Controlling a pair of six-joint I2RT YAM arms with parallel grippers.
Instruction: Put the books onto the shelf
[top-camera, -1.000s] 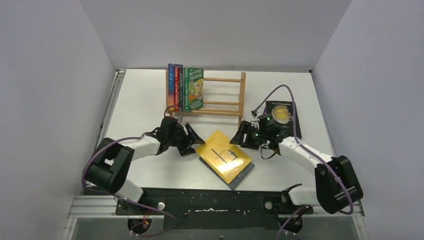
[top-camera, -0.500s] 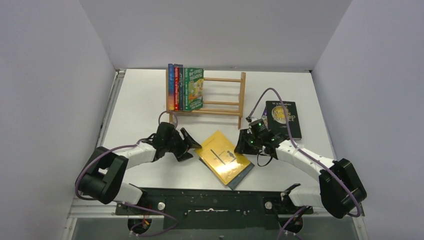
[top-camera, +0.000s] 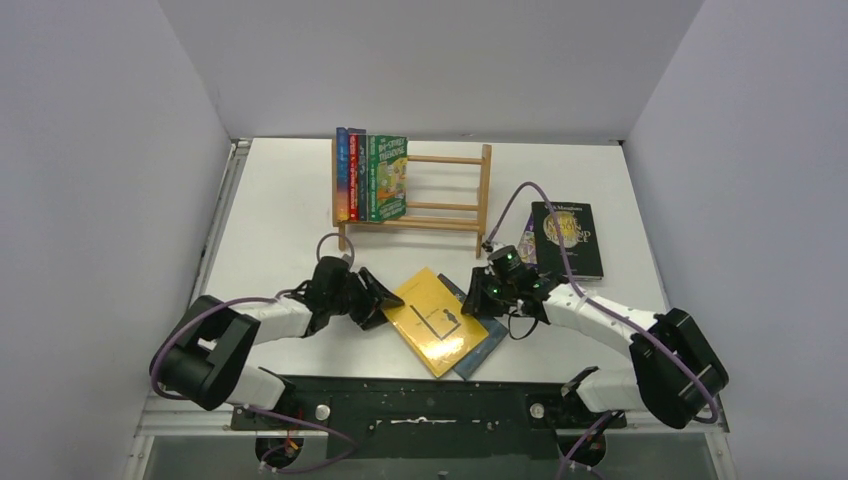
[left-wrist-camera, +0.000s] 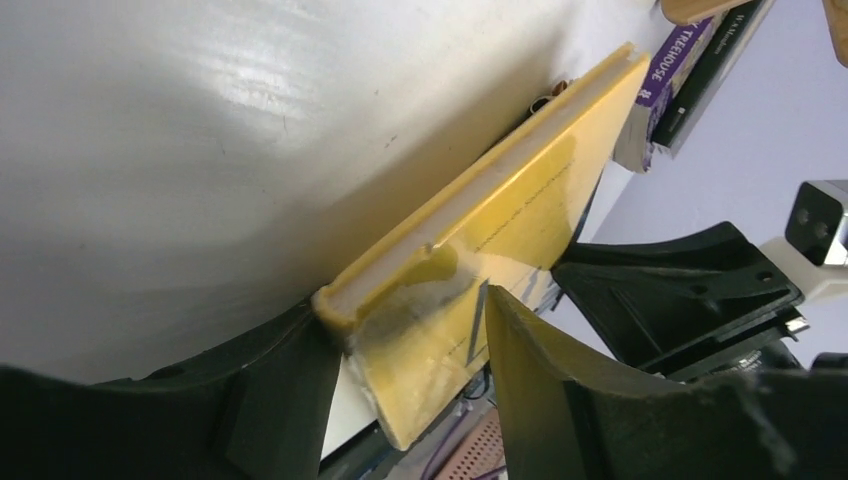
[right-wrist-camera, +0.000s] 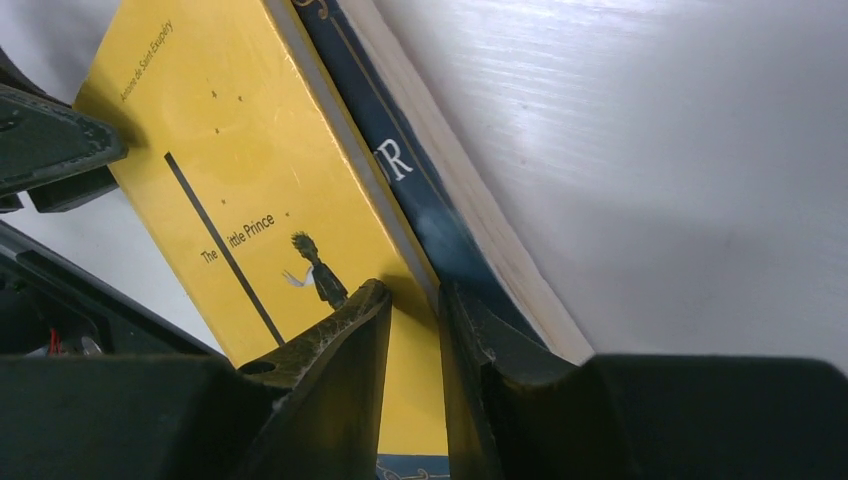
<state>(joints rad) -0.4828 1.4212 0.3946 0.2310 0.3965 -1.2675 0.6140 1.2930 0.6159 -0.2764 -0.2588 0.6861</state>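
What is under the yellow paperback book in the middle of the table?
A dark blue book lies under the yellow paperback, one edge strip sticking out. Most of its cover is hidden.

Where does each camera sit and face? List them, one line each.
Top external: high behind the arms, looking down on table, shelf, left arm, right arm.
Left wrist: on the left arm, looking past the left fingers at the yellow book.
Right wrist: on the right arm, past the right fingers at yellow book over dark blue book.
Shared: yellow book in all three.
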